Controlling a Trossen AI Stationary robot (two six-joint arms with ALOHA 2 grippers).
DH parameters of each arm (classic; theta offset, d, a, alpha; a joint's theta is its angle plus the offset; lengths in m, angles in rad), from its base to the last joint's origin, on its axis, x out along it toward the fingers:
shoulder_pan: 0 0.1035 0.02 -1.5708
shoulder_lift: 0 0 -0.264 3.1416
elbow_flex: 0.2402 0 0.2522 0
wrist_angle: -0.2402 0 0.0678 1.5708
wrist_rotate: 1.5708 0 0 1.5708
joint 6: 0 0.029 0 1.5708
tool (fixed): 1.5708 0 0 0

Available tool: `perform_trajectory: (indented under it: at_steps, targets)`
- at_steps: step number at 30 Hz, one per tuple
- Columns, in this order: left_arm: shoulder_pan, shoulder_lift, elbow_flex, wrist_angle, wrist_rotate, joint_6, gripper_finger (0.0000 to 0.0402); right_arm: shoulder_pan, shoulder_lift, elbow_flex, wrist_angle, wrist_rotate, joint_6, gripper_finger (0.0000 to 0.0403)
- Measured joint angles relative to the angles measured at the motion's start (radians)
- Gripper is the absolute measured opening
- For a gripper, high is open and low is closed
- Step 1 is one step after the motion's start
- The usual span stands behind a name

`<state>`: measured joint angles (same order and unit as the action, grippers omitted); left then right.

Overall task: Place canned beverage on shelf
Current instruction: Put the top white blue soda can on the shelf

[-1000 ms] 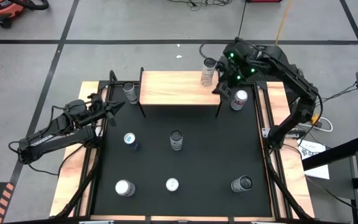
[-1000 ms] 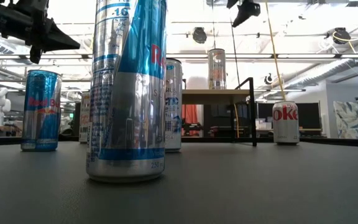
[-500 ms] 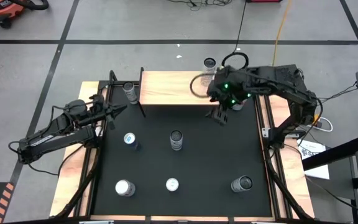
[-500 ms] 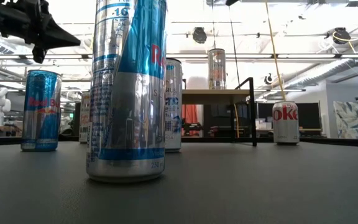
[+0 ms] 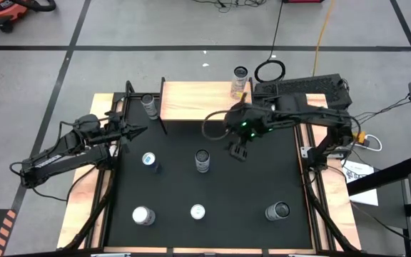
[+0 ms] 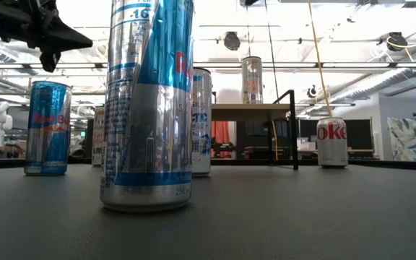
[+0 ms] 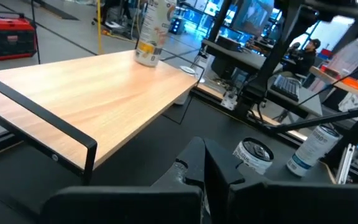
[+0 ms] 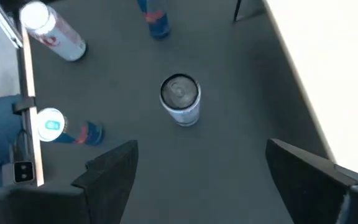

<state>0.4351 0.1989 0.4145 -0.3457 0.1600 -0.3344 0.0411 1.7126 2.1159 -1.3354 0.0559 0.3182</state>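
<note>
Seen from above, a black worktop (image 5: 212, 193) carries a pale wood shelf (image 5: 202, 101) along its far edge. One can (image 5: 240, 82) stands upright on the shelf's far right corner. The right gripper (image 5: 237, 150) hangs over the worktop just in front of the shelf, empty, its jaws spread wide. A dark-topped can (image 5: 203, 161) stands just to its left. The left gripper (image 5: 135, 131) waits near the shelf's left end, jaws closed on nothing.

At worktop height, a tall silver and blue can (image 6: 149, 108) fills the foreground. Behind it the shelf (image 6: 253, 109) shows, with the can (image 6: 251, 79) on top. A red and silver can (image 6: 331, 142) stands to the right.

The left wrist camera looks across the shelf (image 7: 98, 87) to the can (image 7: 151, 34) at its far corner.

The right wrist camera looks down between wide jaws at the dark-topped can (image 8: 180, 99), with the shelf (image 8: 334, 68) edge beside it.
</note>
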Motion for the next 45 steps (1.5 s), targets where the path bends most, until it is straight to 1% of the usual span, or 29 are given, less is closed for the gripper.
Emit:
perform_trajectory:
  at_steps: [4, 8, 13, 15, 21, 24, 28, 34, 45]
  targets:
    - [0.000, 0.000, 0.000, -0.001, 0.001, 0.000, 0.0000, 0.022, 0.067, 0.000, 0.001, 0.001, -0.001, 0.0334]
    - [0.000, 0.000, 0.000, -0.004, 0.001, 0.000, 0.0000, 0.040, 0.136, 0.000, 0.011, 0.010, -0.037, 0.0334]
    - [0.000, 0.000, 0.000, -0.005, 0.001, 0.000, 0.0000, 0.061, 0.199, 0.000, 0.016, 0.129, -0.077, 0.0334]
    - [0.000, 0.000, 0.000, -0.014, 0.001, 0.000, 0.0000, 0.067, 0.214, -0.001, 0.018, 0.152, -0.106, 0.0334]
    - [0.000, 0.000, 0.000, -0.095, 0.001, 0.000, 0.0000, 0.080, 0.245, -0.001, 0.068, 0.151, -0.190, 0.0334]
    - [0.000, 0.000, 0.000, -0.106, 0.001, 0.000, 0.0000, 0.081, 0.251, -0.001, 0.097, 0.148, -0.208, 0.0334]
    - [0.000, 0.000, 0.000, -0.103, 0.001, 0.000, 0.0000, 0.077, 0.250, -0.001, 0.141, 0.100, -0.204, 0.0334]
    - [0.000, 0.000, 0.000, -0.104, 0.001, 0.001, 0.0000, 0.077, 0.250, -0.001, 0.201, 0.100, -0.197, 0.0334]
    - [0.000, 0.000, 0.000, -0.107, 0.001, 0.001, 0.0000, 0.063, 0.270, -0.001, 0.205, 0.100, -0.202, 0.0334]
